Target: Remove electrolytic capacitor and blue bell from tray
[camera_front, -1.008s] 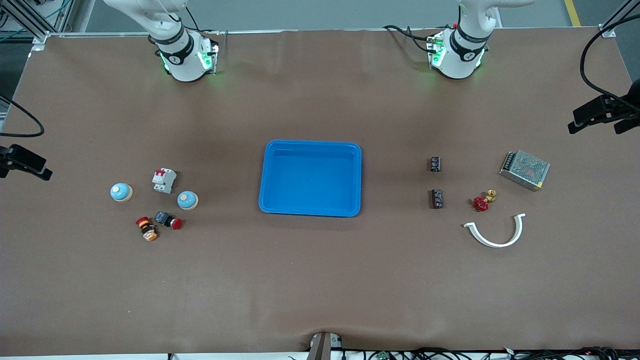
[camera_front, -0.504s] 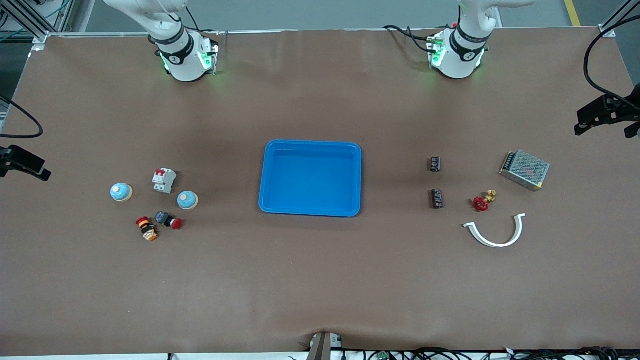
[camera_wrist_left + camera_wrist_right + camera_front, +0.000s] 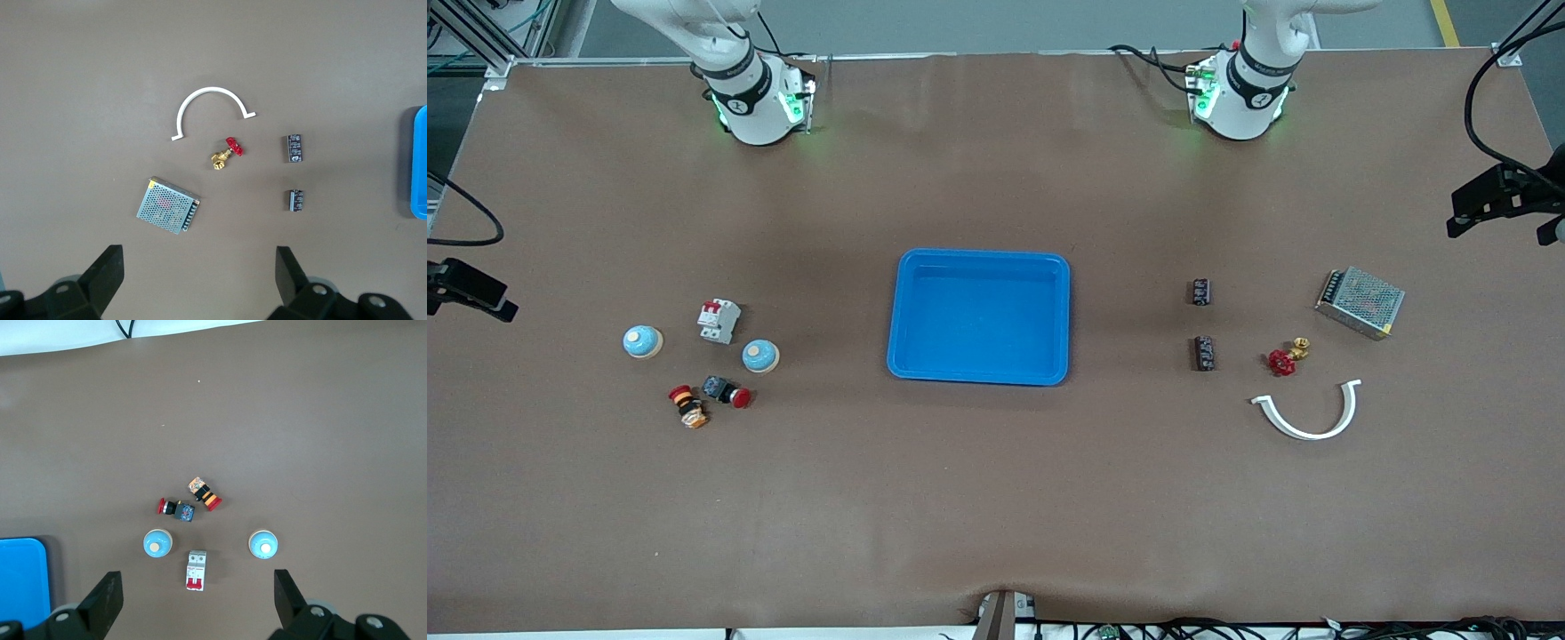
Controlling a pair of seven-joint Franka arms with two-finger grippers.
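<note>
Front view — the bright blue shallow plastic tray [image 3: 978, 316] is lying empty at mid-table; two black cylindrical electrolytic capacitors [image 3: 1202, 292] are resting on the mat toward the left arm's end, two pale blue dome-shaped bells [image 3: 760, 356] toward the right arm's end. Left wrist view: the left gripper [image 3: 199, 273] is hanging spread and empty over the capacitors. Right wrist view: the right gripper [image 3: 198, 599] is hanging likewise over the bells — both parts are looking light, rigid, smooth, best pinched across their sides.

You see white arm bases [image 3: 751, 102] ringed in black, glowing green, black cables along the table edges.
</note>
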